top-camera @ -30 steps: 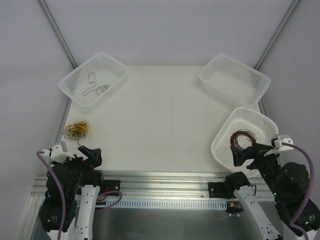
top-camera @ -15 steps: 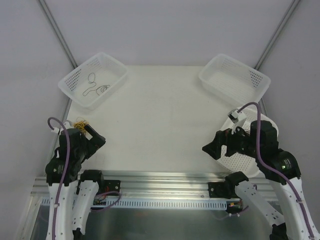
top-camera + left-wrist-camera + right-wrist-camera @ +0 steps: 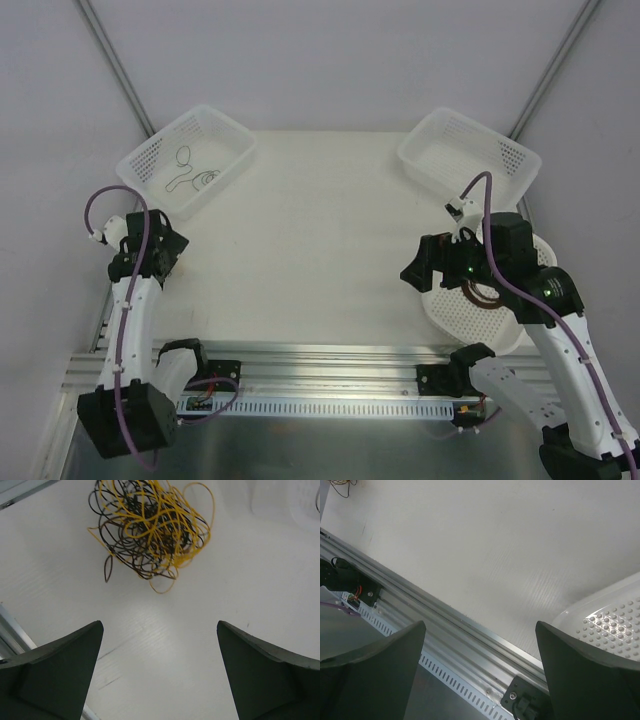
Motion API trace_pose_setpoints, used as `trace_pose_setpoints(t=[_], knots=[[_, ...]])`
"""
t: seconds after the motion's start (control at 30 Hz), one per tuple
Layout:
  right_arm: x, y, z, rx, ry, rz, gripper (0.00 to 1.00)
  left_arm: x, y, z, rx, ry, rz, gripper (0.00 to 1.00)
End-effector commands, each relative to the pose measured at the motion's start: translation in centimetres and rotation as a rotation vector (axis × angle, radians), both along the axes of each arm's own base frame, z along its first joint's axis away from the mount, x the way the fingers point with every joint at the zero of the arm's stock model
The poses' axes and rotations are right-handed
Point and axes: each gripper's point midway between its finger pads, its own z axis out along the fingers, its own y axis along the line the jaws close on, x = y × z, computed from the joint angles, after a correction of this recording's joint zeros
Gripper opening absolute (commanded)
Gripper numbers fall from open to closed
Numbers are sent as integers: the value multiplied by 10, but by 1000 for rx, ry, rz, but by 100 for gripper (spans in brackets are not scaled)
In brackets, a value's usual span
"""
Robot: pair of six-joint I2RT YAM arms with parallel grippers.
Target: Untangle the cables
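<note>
The cables (image 3: 150, 530) lie as one tangled clump of thin yellow, brown and black strands on the white table, seen at the top of the left wrist view. My left gripper (image 3: 160, 645) is open and empty above the table, short of the clump. In the top view my left gripper (image 3: 158, 255) covers the clump. A thin black strand (image 3: 187, 165) lies in the back-left basket (image 3: 230, 135). My right gripper (image 3: 418, 272) is open and empty, just left of the round basket (image 3: 500, 325). In the right wrist view it (image 3: 480, 650) hangs over the table's near edge.
A dark-brown ring coil (image 3: 480, 293) lies in the round basket, partly behind the right arm. Another white basket (image 3: 470, 160) stands at the back right. A metal rail (image 3: 445, 630) runs along the near table edge. The round basket's rim (image 3: 610, 615) shows at the right of the right wrist view.
Both arms came down from the near edge and reached forward. My left gripper moved over the cable clump. My right gripper swung left, off the round basket.
</note>
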Motion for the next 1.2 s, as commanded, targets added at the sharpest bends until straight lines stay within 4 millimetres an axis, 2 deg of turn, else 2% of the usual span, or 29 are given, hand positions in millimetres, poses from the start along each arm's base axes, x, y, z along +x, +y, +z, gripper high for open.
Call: trace_pose_setpoints(t=[0.0, 0.03, 0.2, 0.3, 0.33, 0.4, 0.43, 0.5, 0.53, 0.6, 0.63, 0.77, 0.9, 0.93, 1.0, 1.03, 1.1, 1.17], knots=[[7, -1, 15, 17, -71, -22, 97, 19, 35, -3, -15, -75, 206, 99], [7, 0, 12, 19, -67, -23, 97, 23, 39, -11, -31, -55, 233, 99], [1, 5, 5, 19, -25, 25, 97, 45, 66, -12, -78, -82, 344, 99], [0, 3, 9, 15, -40, 25, 97, 52, 80, -22, -87, -50, 384, 99], [0, 3, 10, 17, -47, 21, 97, 54, 82, -33, -97, -20, 391, 99], [-1, 3, 12, 26, -50, 22, 97, 60, 90, -37, -108, -8, 401, 99], [-2, 5, 11, 31, -46, 29, 97, 62, 91, -49, -118, 34, 401, 99], [-4, 7, 14, 41, -39, 46, 97, 67, 96, -54, -115, 67, 379, 99], [-4, 8, 13, 39, -33, 50, 97, 69, 94, -68, -131, 112, 362, 99], [-5, 7, 13, 34, -29, 51, 97, 72, 92, -78, -146, 154, 317, 99], [-5, 6, 14, 34, -34, 45, 97, 72, 86, -90, -177, 188, 291, 99], [-3, 7, 11, 44, -29, 36, 97, 66, 68, -114, -263, 241, 252, 98], [-2, 13, 9, 66, -17, 50, 97, 60, 56, -125, -294, 284, 177, 78], [-1, 14, 7, 66, -13, 49, 97, 60, 53, -125, -298, 286, 158, 65], [3, 14, 6, 69, -16, 40, 97, 56, 44, -126, -311, 296, 106, 53], [5, 16, 5, 72, -16, 40, 97, 56, 41, -123, -304, 290, 70, 40], [8, 19, 3, 78, -9, 42, 97, 52, 27, -123, -334, 288, 13, 28], [11, 23, 1, 89, -10, 46, 97, 52, 17, -114, -328, 262, -45, 16]])
